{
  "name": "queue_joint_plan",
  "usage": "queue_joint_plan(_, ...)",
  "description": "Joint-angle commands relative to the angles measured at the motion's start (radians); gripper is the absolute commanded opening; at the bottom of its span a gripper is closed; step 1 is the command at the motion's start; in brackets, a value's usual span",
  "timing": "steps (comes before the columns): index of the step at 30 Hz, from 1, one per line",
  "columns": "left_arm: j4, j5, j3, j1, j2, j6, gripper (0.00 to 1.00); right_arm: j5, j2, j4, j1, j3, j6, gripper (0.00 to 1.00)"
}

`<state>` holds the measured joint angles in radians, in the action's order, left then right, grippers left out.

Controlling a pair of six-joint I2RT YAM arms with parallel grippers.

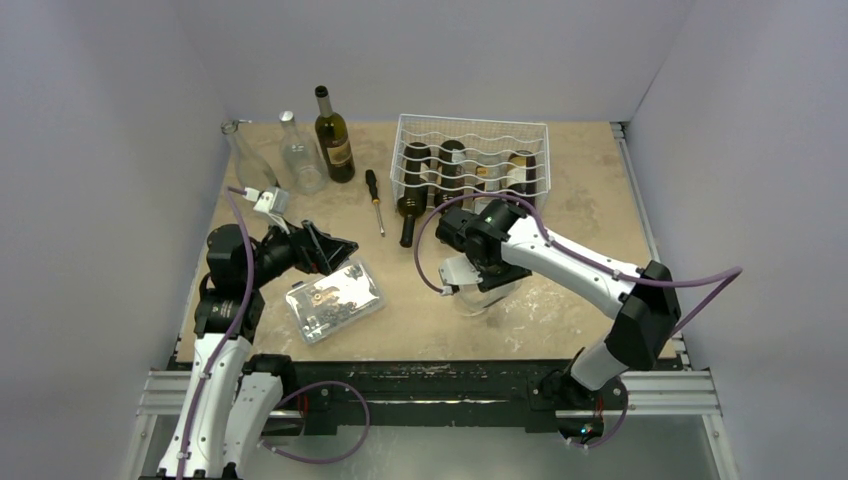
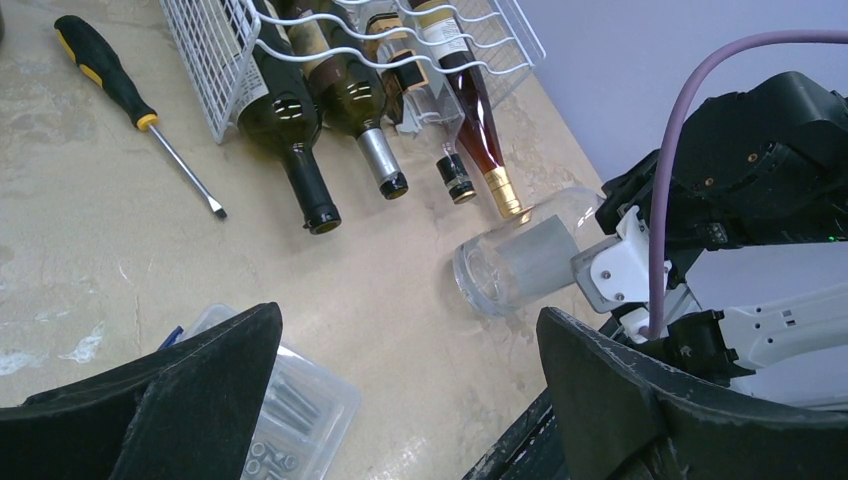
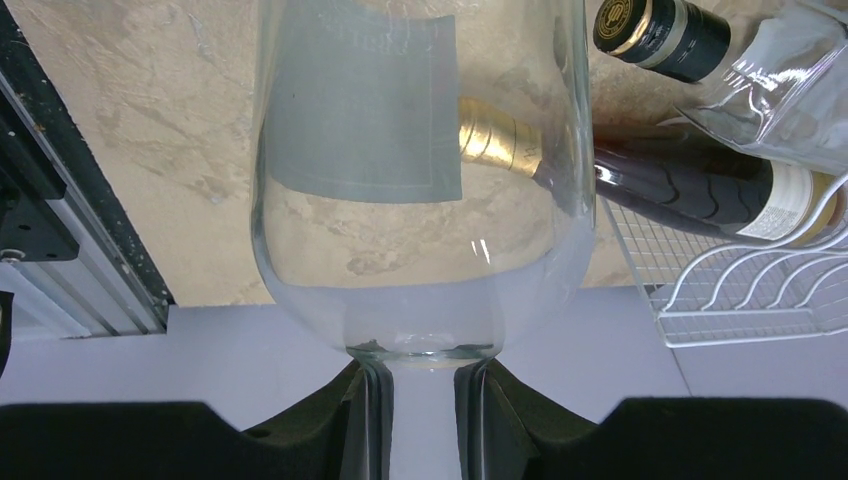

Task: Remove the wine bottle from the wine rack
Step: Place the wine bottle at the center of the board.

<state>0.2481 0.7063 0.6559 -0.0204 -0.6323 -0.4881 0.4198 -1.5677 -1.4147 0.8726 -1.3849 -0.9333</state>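
Note:
The white wire wine rack (image 1: 472,132) stands at the back of the table with several dark bottles (image 1: 448,170) lying in it, necks toward me. My right gripper (image 3: 422,388) is shut on the neck of a clear glass wine bottle (image 3: 420,200) with a grey label. In front of the rack, that wine bottle (image 2: 515,262) hangs tilted, base low over the table. Whether the base touches, I cannot tell. My left gripper (image 2: 410,350) is open and holds nothing, off to the left above the table (image 1: 560,310).
A clear plastic box (image 1: 333,300) of screws lies under my left gripper (image 1: 335,250). A black-and-yellow screwdriver (image 1: 375,200) lies left of the rack (image 2: 215,50). One dark bottle (image 1: 333,140) and two clear bottles (image 1: 300,155) stand at the back left.

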Motion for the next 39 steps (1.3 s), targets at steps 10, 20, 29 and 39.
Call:
queue_joint_plan(10,-0.051,0.02,-0.006,-0.002,0.011,-0.011,1.0,-0.049,-0.018,0.043,0.051,-0.028,0.042,0.51)
queue_joint_plan(20,-0.051,0.021,-0.007,-0.002,0.007,-0.01,1.0,-0.102,0.009,0.042,0.086,-0.093,0.042,0.63)
queue_joint_plan(29,-0.051,0.021,-0.007,-0.002,0.003,-0.01,1.0,-0.123,0.003,0.042,0.091,-0.154,0.039,0.64)
queue_joint_plan(39,-0.052,0.021,-0.007,-0.002,0.004,-0.01,1.0,-0.212,0.017,0.039,0.091,-0.265,0.031,0.7)
